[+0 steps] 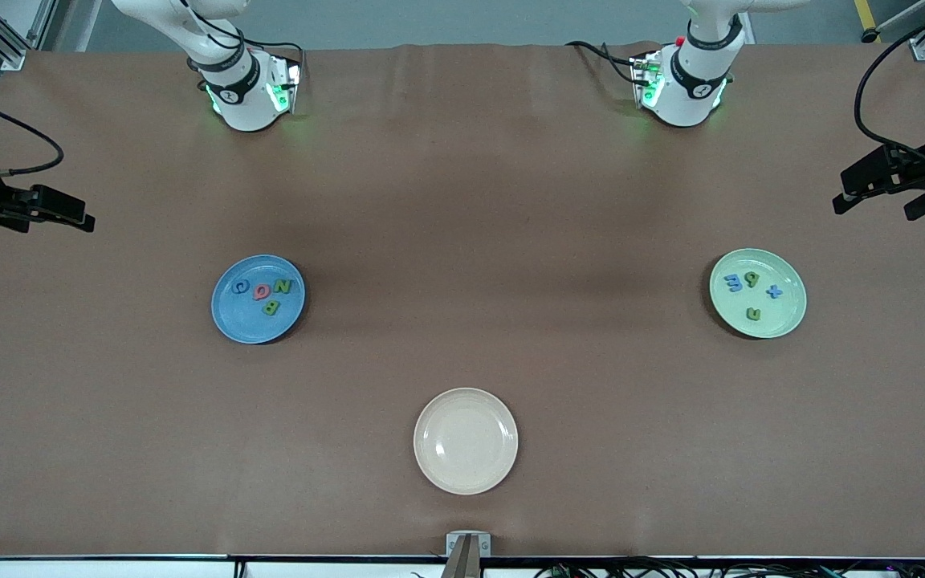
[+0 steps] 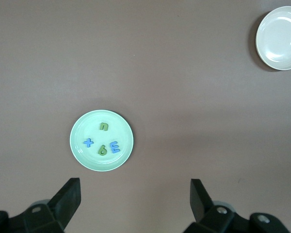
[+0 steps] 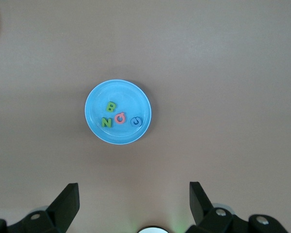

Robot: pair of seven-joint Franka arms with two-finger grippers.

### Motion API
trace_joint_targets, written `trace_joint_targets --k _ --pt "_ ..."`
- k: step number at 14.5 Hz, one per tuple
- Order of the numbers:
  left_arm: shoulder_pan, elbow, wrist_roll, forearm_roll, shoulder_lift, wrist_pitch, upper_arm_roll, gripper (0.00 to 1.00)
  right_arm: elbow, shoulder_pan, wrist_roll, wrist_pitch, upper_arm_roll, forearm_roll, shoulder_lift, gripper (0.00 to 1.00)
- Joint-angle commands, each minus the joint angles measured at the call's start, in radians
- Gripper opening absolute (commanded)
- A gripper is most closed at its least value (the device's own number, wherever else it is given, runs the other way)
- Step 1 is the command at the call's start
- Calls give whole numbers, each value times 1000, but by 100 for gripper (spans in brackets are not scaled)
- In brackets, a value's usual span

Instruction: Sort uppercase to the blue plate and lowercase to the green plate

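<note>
The uppercase (image 1: 263,293) lie in the blue plate (image 1: 231,318) toward the right arm's end of the tabletop (image 1: 462,201), the lowercase (image 1: 751,291) in the green plate (image 1: 784,317) toward the left arm's end, and the cream plate (image 1: 466,441) sits between them, nearer the front camera.

Even overhead light, soft shadows beside plates, sharp focus throughout.
</note>
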Motion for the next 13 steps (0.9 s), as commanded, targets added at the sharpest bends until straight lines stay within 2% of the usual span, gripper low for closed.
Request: trace_joint_targets --k 1,6,13 --pt "7 7 -2 17 -10 -20 -12 99 -59 -28 -5 20 31 -19 -51 100" --pt "10 23 -2 17 -11 -20 -10 99 -61 -35 -76 17 39 -20 -72 100" --pt "2 45 -85 46 -8 -20 -39 99 -107 -37 -88 19 39 -39 -161 100"
